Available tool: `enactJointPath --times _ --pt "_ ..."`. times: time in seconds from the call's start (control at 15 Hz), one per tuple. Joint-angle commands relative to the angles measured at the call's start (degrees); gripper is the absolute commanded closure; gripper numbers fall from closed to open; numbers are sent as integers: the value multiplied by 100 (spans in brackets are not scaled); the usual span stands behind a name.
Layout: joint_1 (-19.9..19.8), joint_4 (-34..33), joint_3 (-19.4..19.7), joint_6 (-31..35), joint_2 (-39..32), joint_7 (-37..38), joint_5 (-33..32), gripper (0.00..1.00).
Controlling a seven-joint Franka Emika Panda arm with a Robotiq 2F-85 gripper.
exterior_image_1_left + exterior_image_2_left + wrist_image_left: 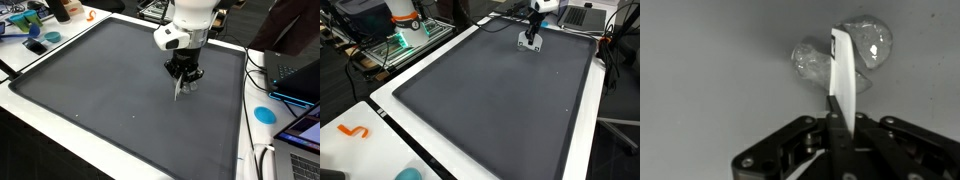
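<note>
My gripper (pixel 183 78) hangs just above the far part of a large dark grey mat (pixel 100 95), near its far right corner in an exterior view (pixel 529 40). In the wrist view the jaws (pixel 832 108) are shut on a thin, flat white strip (pixel 842 68) that sticks out past the fingertips towards the mat. In an exterior view the strip (pixel 179 92) points down and its tip is close to the mat. Behind it lies a small clear, glassy object (pixel 870 40) on the mat, partly hidden by the strip.
The mat (pixel 490 100) lies on a white table. A blue disc (pixel 264 114), a laptop (pixel 296 76) and cables sit along one side. An orange squiggle (pixel 355 131) lies off the mat's near corner. Clutter (pixel 30 22) crowds the far left.
</note>
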State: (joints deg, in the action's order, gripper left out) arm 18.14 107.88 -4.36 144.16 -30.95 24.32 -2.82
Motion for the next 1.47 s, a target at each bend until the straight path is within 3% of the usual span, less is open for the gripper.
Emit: enactJointPath --times 0.0,0.6,1.4 --pt "-69 186 -86 -98 -173 -210 229 99" --pt "76 269 99 -462 -123 -8 60 99" --pt "331 409 494 -708 25 828 -314 99"
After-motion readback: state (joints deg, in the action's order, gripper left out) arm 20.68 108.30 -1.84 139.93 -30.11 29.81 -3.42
